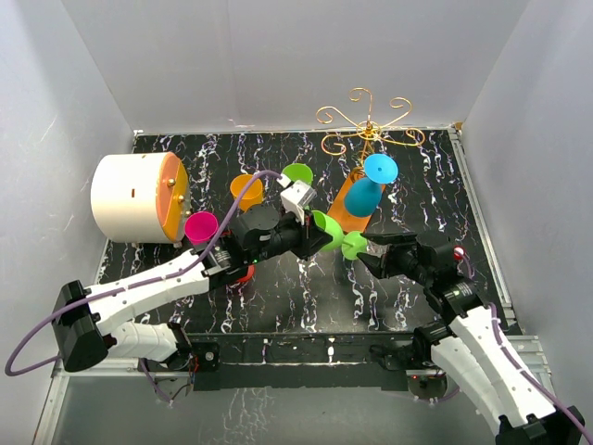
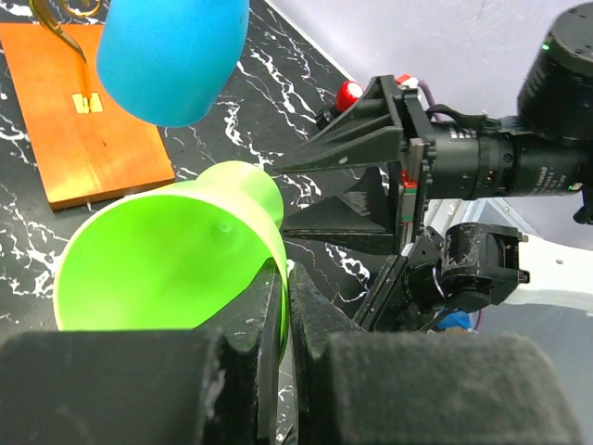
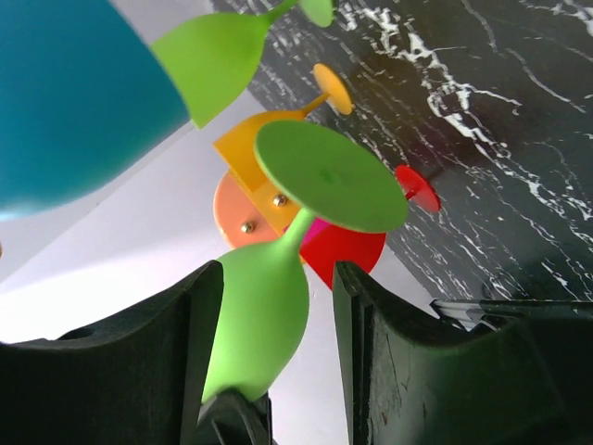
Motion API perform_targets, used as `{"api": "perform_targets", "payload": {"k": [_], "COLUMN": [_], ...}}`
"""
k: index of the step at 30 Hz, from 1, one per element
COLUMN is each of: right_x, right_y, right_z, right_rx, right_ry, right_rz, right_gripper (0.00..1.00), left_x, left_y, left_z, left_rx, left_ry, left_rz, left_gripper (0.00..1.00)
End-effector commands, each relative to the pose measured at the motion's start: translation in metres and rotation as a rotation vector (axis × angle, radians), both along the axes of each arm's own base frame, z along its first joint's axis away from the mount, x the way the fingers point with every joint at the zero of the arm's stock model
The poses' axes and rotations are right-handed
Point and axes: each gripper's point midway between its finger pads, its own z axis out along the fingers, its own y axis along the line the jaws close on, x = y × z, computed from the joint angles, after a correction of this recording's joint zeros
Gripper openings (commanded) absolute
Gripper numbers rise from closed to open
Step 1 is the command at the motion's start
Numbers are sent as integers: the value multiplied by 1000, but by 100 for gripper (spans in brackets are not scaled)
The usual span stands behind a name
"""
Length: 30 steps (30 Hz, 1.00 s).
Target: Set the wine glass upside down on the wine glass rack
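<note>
Black, white-veined tabletop [image 1: 278, 301], white walls on three sides

Left tool [image 2: 285, 320]: clenched on the rim of the green wine glass [image 2: 167, 269]. One finger inside the bowl, one outside, the wall pinched between the pads. Glass on its side in that grip, near the middle of the tabletop. Mouth toward the left arm, foot toward the right arm

Right tool [image 1: 363, 248]: released, part open. Fingers [image 3: 139, 371] either side of the same glass at its stem end. Bowl just beside one finger, a clear gap to the other. Cannot tell whether anything touches. Round green foot just past the fingertips in the right wrist view

Rack [image 1: 369, 125]: far edge, right of centre. Gold wire scrolls curling out from a central post, flat orange-brown base [image 1: 345, 202] running back toward the arms. Green wine glass short of it, just beside the near end of the base, no part of it on the wire

Blue wine glass [image 1: 371, 181]: over the base, foot up, bowl down, tilted. Cannot tell what carries it. Looms close above the green bowl in the left wrist view

Far left half of the tabletop:
- second green glass [image 1: 296, 173]
- orange glass [image 1: 246, 190] just beside it
- pink glass [image 1: 199, 227] nearer the arms
- white drum [image 1: 130, 197] on its side at the left wall, orange face turned toward the pink glass
</note>
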Motion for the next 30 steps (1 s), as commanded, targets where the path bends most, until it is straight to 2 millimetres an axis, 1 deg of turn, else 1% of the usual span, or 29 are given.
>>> {"api": "perform_targets", "payload": {"k": [1,3,5,6,11,15,25,27,28,30], "right_x": [9,11,12,13,17,21,27,27,27,28], "right_y": [-3,-4,-5,-5,0,4,10,10,11,11], "right_z": [22,21,17,15,9,6,4,4,3,2], "right_rx": [17,16,16,13,16,18,46,50,53,60], "right_ry": [-1,3,15,24,47,53,48,45,44,39], "right_rz": [-45,-57,-63,-66,-47,-33,-20,-17,-17,-17], "right_gripper": [48,47,37,35,35,38,38,37,35,26], "left_x": [-1,-1,-1,-2,-4,-10,-22,-23,-25,-27], "left_y": [-11,-14,-17,-18,-21,-24,-33,-33,-34,-34], "left_z": [22,20,20,20,19,19,20,18,19,18], "left_rx": [-76,-65,-69,-73,-80,-98,-130,-128,-130,-131], "left_ry": [-106,-121,-134,-142,-168,-180,-178,-176,-176,-177], "left_rz": [-56,-71,-86,-92,-116,-158,-226,-231,-236,-246], "left_gripper": [0,0,0,0,0,0,0,0,0,0]}}
